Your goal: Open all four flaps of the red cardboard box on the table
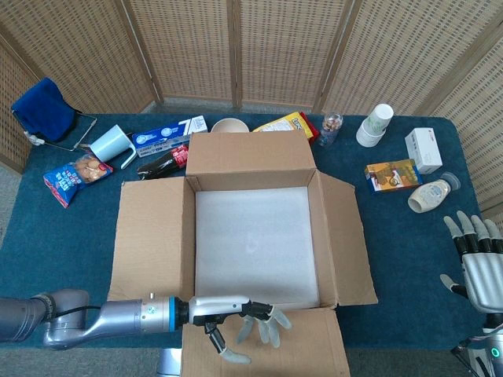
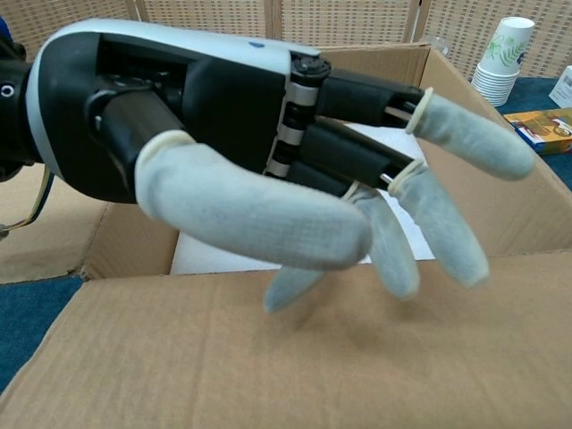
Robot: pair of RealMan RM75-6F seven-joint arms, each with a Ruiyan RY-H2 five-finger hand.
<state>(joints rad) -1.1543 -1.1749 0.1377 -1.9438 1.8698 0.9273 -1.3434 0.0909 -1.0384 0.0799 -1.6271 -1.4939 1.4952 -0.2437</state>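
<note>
The cardboard box (image 1: 251,228) stands mid-table with its top open and a white bottom showing. Its far flap (image 1: 250,160), left flap (image 1: 151,232) and right flap (image 1: 347,239) lie folded outward. The near flap (image 1: 263,345) hangs out over the table's front edge, filling the bottom of the chest view (image 2: 295,357). My left hand (image 1: 236,318) reaches over that flap with fingers spread, its fingertips pressing on the flap (image 2: 268,170). My right hand (image 1: 475,259) hovers open at the table's right edge, holding nothing.
Behind the box lie a white cup (image 1: 110,144), snack bags (image 1: 72,177), a bowl (image 1: 229,125) and a yellow packet (image 1: 284,124). To the right stand stacked paper cups (image 1: 375,124), a white carton (image 1: 423,149), an orange box (image 1: 391,174) and a sauce bottle (image 1: 431,195).
</note>
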